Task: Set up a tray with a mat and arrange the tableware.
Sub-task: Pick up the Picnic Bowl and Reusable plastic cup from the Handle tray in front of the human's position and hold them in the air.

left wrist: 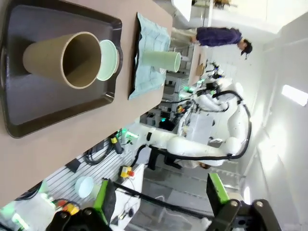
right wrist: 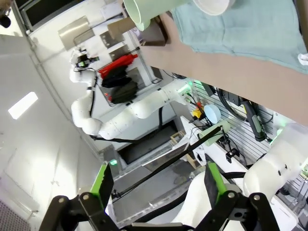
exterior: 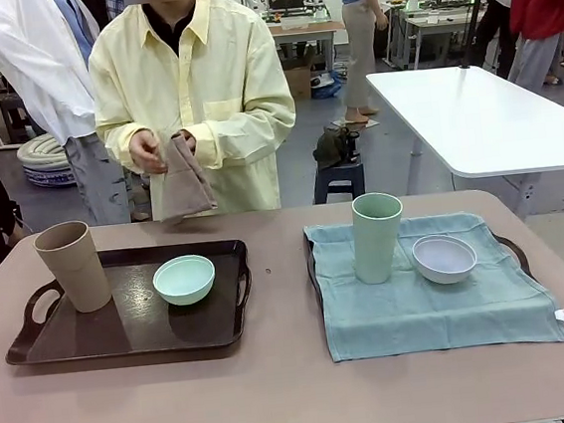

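A: What's lying on your table (exterior: 279, 392)?
B: You've got a dark tray (exterior: 124, 332) at nine o'clock. Apart from it, at three o'clock, there's a second tray (exterior: 514, 251) under a blue-green cloth (exterior: 431, 307), whose front edge spills onto the tabletop.

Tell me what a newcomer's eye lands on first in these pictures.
Two place settings sit side by side: on the robot's left a bare dark tray holding a tan tumbler and a mint bowl, on its right a teal mat carrying a pale green tumbler and a whitish bowl. Across the table, a person in a pale yellow shirt holds a folded brown cloth.
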Robot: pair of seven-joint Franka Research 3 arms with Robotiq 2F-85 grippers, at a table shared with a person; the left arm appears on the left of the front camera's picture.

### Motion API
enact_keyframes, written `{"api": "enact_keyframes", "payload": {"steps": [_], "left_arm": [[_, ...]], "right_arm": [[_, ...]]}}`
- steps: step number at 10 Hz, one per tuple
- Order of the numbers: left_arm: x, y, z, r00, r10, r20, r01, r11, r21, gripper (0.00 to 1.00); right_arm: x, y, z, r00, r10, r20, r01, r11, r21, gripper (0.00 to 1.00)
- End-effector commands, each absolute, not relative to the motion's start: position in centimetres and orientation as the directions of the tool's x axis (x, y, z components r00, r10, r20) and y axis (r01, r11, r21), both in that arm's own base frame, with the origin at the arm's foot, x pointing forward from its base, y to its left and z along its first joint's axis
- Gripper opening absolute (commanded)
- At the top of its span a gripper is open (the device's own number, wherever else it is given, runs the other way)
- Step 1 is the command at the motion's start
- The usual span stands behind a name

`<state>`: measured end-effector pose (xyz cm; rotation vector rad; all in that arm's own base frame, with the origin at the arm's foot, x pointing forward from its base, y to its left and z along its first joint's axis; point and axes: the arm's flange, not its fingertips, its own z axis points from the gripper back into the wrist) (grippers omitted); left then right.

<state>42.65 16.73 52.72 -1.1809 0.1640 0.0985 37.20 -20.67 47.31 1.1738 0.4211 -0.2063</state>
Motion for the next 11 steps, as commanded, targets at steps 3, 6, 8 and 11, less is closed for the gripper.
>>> {"api": "enact_keyframes", "payload": {"steps": [3,6,8,11], "left_arm": [[45.7,13.6,55.5,0.965,-0.249,0.082,0.213,0.566,-0.797,1.0],[43.5,11.4,58.1,0.797,-0.492,0.35,0.583,0.48,-0.655,1.0],[42.8,10.8,59.5,0.697,-0.581,0.421,0.697,0.41,-0.588,1.0],[43.4,10.1,59.7,0.659,-0.556,0.506,0.748,0.418,-0.516,1.0]], "right_arm": [[40.7,-4.8,51.8,0.873,0.075,-0.481,0.337,0.62,0.709,1.0],[39.9,8.8,55.2,0.881,0.105,-0.462,0.234,0.751,0.617,1.0],[39.4,17.7,55.2,0.883,0.096,-0.46,0.185,0.828,0.529,1.0],[41.2,25.6,52.1,0.93,0.046,-0.363,0.126,0.891,0.436,1.0]]}}
